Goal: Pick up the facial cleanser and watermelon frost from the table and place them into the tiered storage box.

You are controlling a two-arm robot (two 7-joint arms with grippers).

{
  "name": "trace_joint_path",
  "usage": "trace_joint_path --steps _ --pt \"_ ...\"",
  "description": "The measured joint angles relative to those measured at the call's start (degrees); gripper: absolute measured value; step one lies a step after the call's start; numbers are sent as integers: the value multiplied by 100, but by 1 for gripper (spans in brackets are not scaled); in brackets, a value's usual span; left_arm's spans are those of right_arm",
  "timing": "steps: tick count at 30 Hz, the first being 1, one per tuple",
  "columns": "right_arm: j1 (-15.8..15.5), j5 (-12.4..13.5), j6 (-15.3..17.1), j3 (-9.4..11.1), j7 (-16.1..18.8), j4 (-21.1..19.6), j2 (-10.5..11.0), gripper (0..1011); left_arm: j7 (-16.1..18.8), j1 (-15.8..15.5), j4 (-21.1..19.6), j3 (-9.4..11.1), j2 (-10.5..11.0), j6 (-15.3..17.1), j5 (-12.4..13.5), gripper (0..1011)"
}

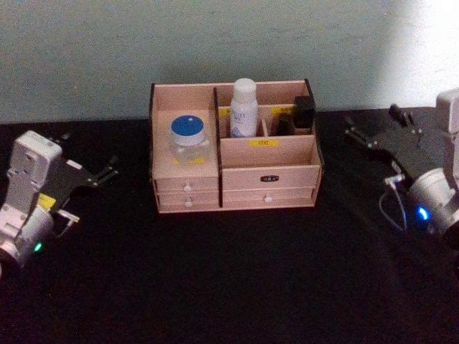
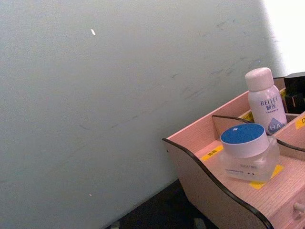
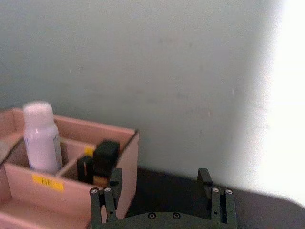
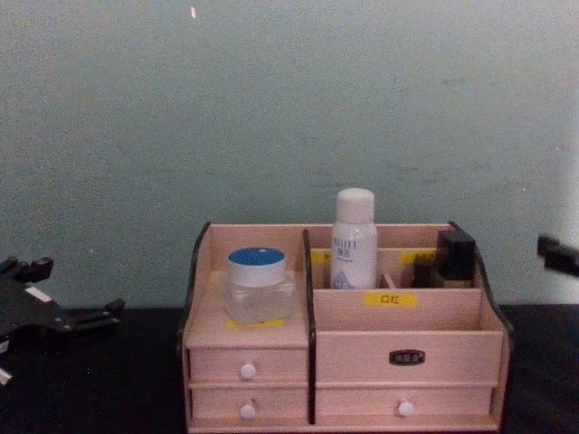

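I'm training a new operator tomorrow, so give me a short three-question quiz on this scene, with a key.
1. True or false: the white bottle stands in a rear compartment of the wooden organiser.
2. Where is the blue-lidded jar?
A. on the black table
B. on the organiser's left shelf, above the drawers
C. in the left gripper
3. Fill in: the left gripper and the right gripper are each to one side of the organiser, holding ____.

Key:
1. True.
2. B.
3. Nothing; both are open.
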Motion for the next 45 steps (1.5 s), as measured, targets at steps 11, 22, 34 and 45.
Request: trace_joint_path --steps 11,22,34,45 --pt "-87 -259 141 -33 -55 403 -225 1002 0 0 0 0 0 0 0 1001" --pt "-79 -333 182 1 -46 491 -293 1002 0 0 0 0 0 0 0 1001" --pt "-82 -329 181 -3 -45 486 -287 1002 0 0 0 0 0 0 0 1001" --pt "-82 -323 177 -7 -44 480 -283 1002 0 0 0 0 0 0 0 1001"
